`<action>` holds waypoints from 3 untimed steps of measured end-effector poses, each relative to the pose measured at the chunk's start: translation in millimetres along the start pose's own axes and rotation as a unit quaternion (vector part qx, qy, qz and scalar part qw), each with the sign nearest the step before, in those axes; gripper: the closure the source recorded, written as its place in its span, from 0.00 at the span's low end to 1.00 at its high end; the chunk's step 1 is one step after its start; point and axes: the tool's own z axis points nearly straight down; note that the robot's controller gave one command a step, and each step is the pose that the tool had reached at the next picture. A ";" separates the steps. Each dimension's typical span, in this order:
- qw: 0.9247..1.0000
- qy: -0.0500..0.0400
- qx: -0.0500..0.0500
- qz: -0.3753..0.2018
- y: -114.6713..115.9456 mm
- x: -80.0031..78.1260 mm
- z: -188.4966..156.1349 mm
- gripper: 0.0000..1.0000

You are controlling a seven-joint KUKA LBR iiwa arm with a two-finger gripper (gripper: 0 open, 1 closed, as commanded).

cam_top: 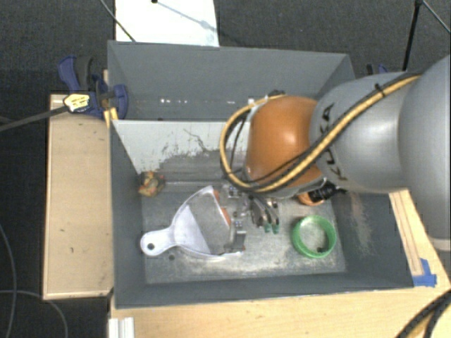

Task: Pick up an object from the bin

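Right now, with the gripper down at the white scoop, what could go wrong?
The gripper sits at the right edge of the white scoop, far from its handle, so the scoop could tip or slide out when lifted. The green ring lies close on the right; a sideways move may nudge it.

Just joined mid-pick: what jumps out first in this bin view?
The arm's orange wrist cover looms over the middle of the bin, with the gripper down at the bowl of a white scoop lying front left. A bright green ring lies right of the gripper, and a small tan lump sits alone at the back left.
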 end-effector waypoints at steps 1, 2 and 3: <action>1.000 -0.004 -0.001 0.002 -0.6 -1.9 -4.5 0.00; 0.989 -0.006 0.000 -0.150 58.6 -10.5 50.3 0.00; 0.987 -0.003 0.000 -0.158 76.3 -5.0 24.7 0.00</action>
